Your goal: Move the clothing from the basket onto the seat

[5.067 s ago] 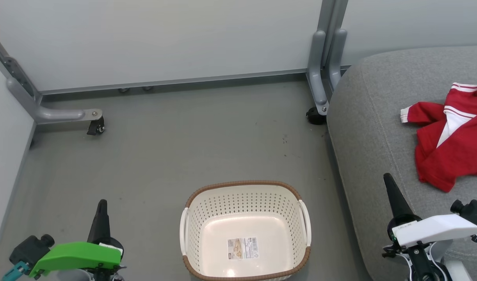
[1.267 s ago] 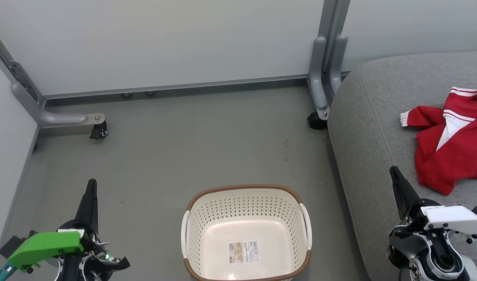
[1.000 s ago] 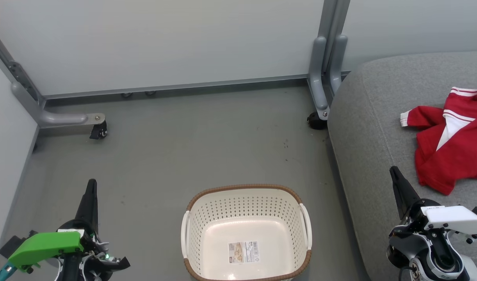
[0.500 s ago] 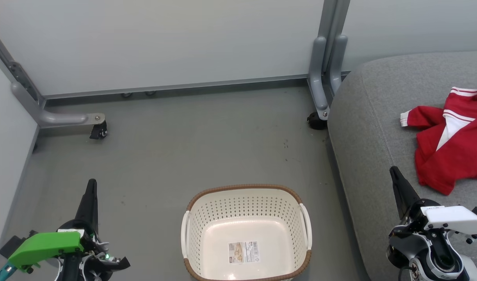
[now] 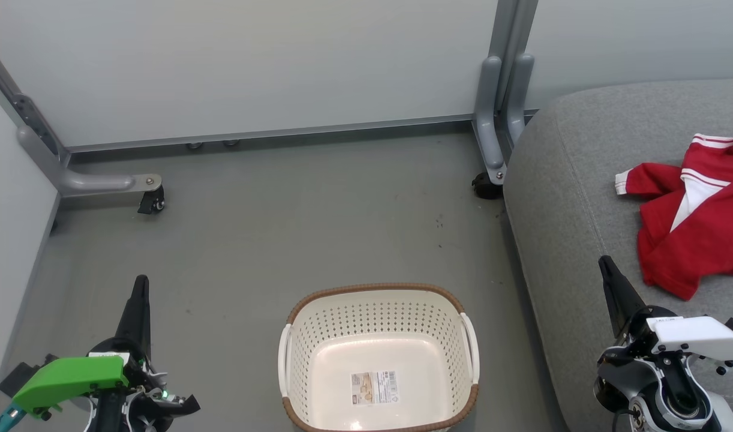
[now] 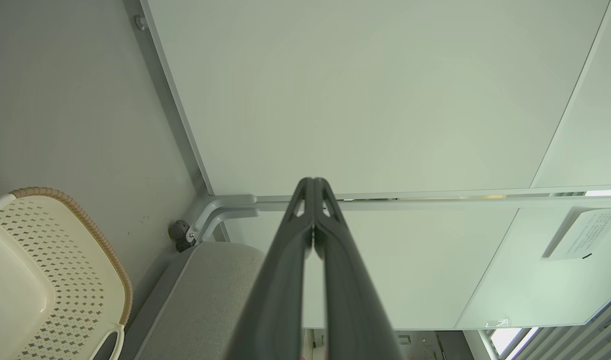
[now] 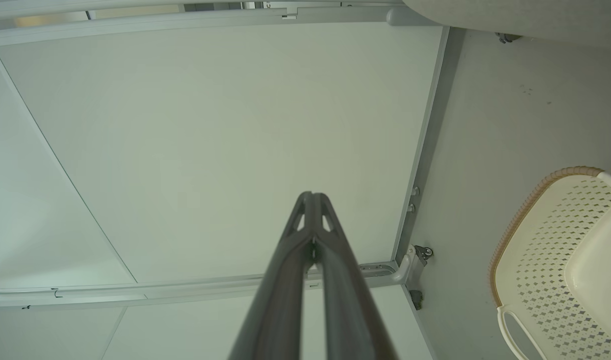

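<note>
Head view: laundry basket (image 5: pixel 375 287) empty (just its label (image 5: pixel 373 382)), red clothing (image 5: pixel 696 240) on grey seat (image 5: pixel 558 210); left gripper (image 5: pixel 141 281) and right gripper (image 5: pixel 604 260) closed, empty; looks done.

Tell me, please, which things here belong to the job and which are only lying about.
Belong to the job:
red clothing, lying on the grey seat
cream basket, holding no clothing

Only lying about:
partition panels
wheeled metal feet
floor

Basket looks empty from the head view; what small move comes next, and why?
Probably just park the arms: the basket holds only its label, the clothing lies on the seat, and the left gripper and right gripper are shut on nothing, so the job looks done.
</note>
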Robot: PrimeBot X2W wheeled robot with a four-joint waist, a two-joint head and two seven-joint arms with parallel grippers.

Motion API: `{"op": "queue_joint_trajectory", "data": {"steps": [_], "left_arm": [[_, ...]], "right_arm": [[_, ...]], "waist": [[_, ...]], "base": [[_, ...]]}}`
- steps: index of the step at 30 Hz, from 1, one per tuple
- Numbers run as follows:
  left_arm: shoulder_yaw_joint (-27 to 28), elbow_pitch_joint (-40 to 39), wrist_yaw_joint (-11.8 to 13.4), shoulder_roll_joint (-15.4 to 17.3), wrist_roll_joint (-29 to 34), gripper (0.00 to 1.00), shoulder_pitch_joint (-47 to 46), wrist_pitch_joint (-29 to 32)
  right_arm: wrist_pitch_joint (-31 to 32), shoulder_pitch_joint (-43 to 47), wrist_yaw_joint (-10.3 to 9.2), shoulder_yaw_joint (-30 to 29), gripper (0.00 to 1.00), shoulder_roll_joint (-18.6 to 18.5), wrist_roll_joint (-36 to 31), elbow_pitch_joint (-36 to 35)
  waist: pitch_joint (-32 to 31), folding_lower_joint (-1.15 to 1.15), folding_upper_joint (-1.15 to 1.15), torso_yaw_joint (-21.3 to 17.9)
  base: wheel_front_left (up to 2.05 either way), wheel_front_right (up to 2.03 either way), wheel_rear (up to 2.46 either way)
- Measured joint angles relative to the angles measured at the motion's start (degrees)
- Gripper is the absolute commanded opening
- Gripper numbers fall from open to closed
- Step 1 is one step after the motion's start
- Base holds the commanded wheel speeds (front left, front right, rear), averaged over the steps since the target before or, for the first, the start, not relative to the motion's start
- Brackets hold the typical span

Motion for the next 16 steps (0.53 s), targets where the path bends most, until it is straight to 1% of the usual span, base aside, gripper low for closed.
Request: {"op": "queue_joint_trajectory", "data": {"steps": [16], "left_arm": [[-0.01,0.01,0.0,0.0,0.0,0.0,0.0,0.0]], "right_arm": [[0.15,-0.01,0.0,-0.18,0.0,0.15,-0.08,0.01]], "waist": [[0.0,0.0,0.0,0.0]], "base": [[0.0,0.0,0.0]]}}
